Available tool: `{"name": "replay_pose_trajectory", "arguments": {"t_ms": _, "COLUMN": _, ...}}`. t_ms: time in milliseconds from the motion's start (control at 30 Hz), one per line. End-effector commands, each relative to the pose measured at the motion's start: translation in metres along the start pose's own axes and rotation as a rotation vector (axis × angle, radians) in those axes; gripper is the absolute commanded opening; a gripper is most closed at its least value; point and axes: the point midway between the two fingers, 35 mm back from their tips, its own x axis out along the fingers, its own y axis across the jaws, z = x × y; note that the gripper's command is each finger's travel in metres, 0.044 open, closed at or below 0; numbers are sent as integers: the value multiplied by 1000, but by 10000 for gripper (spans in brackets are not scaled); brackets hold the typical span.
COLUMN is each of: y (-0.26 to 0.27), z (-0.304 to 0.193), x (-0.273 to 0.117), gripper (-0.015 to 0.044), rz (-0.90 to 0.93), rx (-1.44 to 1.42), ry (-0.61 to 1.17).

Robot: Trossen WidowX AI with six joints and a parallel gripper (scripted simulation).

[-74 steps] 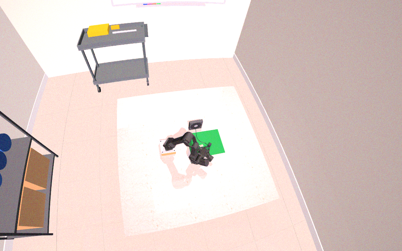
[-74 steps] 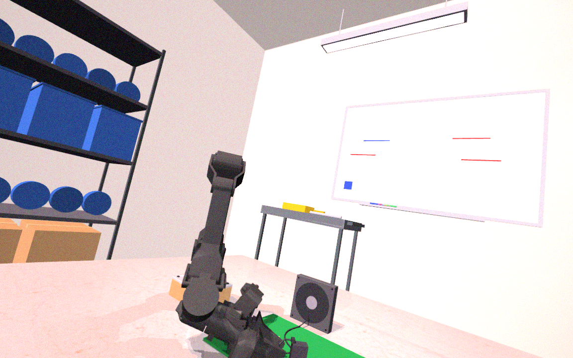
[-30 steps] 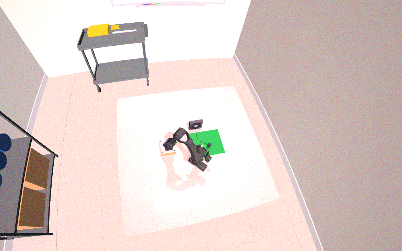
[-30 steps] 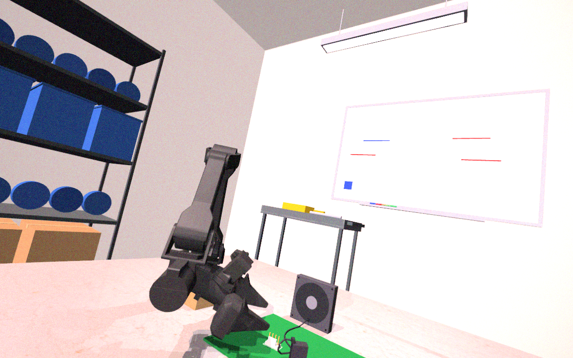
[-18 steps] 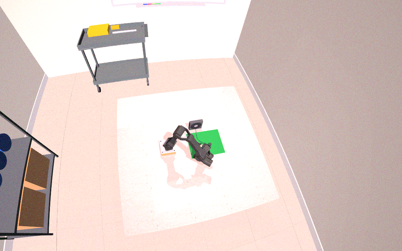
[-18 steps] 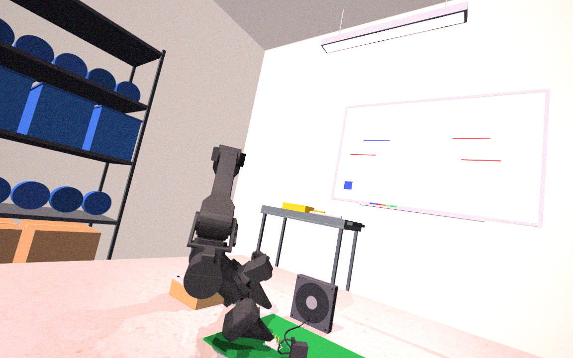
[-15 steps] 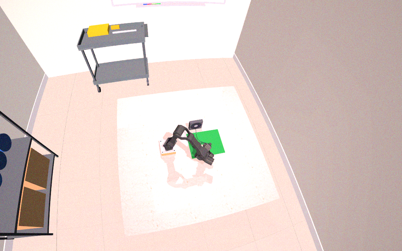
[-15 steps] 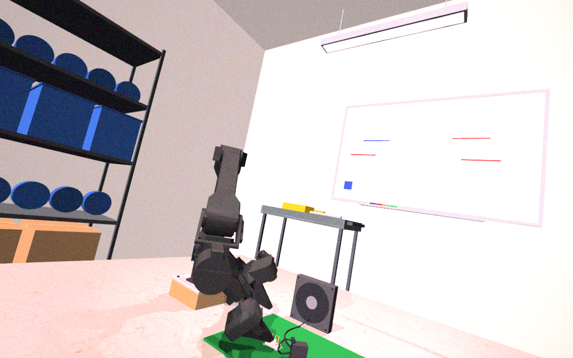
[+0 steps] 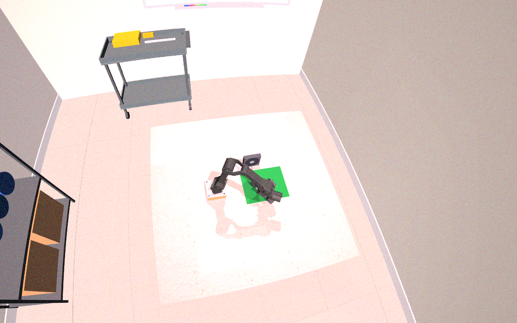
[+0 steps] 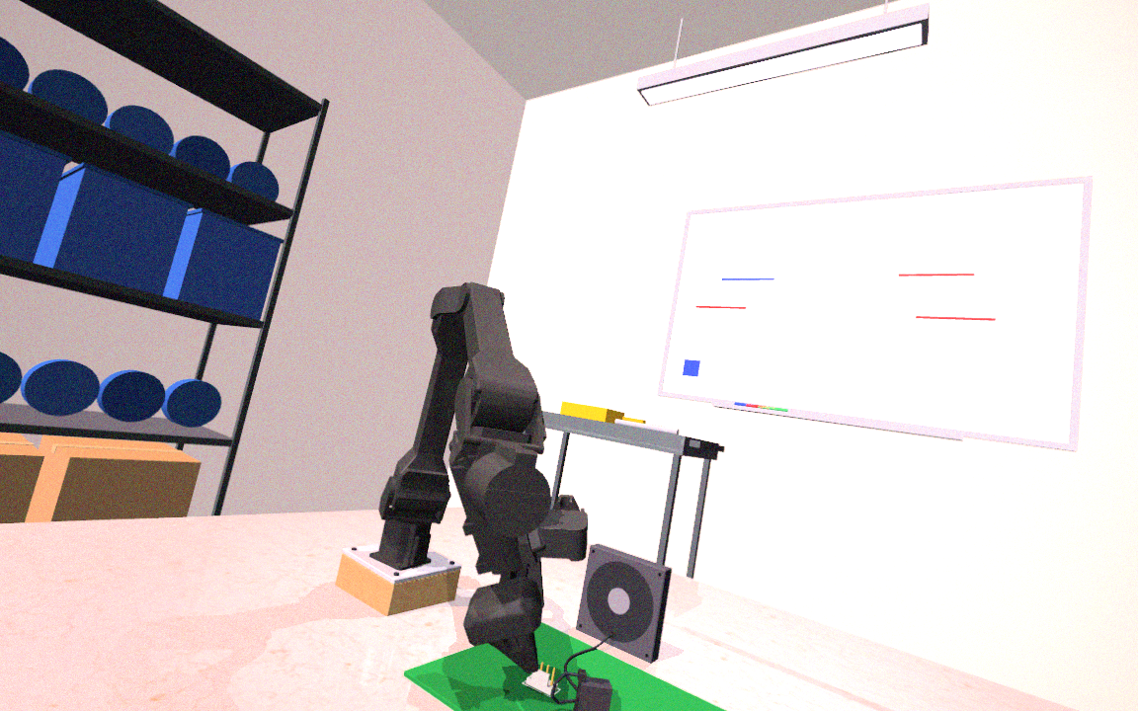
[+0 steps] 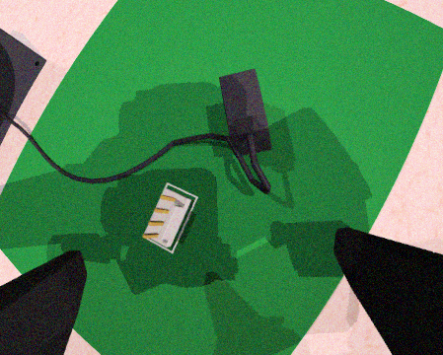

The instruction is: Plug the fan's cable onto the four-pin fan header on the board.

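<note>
The green board [image 9: 278, 175] [image 10: 458, 669] [image 11: 305, 44] carries the white four-pin header [image 10: 548, 687] [image 11: 171, 222], whose gold pins are bare. The dark plug [image 10: 594, 693] [image 11: 242, 106] rests on the board beside the header, apart from it. The cable [image 11: 98, 180] bends back from the plug's near end and runs to the fan [image 9: 251, 160] [image 10: 619, 600] [image 11: 28, 63], which stands upright at the board's edge. My gripper [image 11: 212, 254] is wide open and empty, looking down over the board. In the wrist view the header shows between and beyond the fingertips, with the plug farther up. The arm hides the header in the top view.
The arm's base [image 9: 216, 189] [image 10: 400, 575] stands on a wooden block left of the board. The arm [image 9: 232, 166] [image 10: 507, 397] reaches over the board. A grey cart [image 9: 151, 50] stands by the back wall, and a shelf rack [image 10: 277, 291] stands at the left.
</note>
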Motion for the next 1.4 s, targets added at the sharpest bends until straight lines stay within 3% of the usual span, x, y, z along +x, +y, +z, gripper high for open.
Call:
{"name": "replay_pose_trajectory", "arguments": {"t_ms": 0, "y": 1, "z": 5, "x": -8, "gripper": 440, "rz": -43, "rx": 16, "ry": 82}}
{"name": "replay_pose_trajectory", "arguments": {"t_ms": 633, "y": 11, "z": 25, "x": -49, "gripper": 440, "rz": -291, "rx": 85, "ry": 408}}
{"name": "replay_pose_trajectory", "arguments": {"t_ms": 933, "y": 11, "z": 25, "x": -45, "gripper": 440, "rz": -284, "rx": 96, "ry": 409}}
{"name": "replay_pose_trajectory", "arguments": {"t_ms": 1367, "y": 13, "z": 64, "x": -49, "gripper": 440, "rz": -500, "rx": 1193, "ry": 205}}
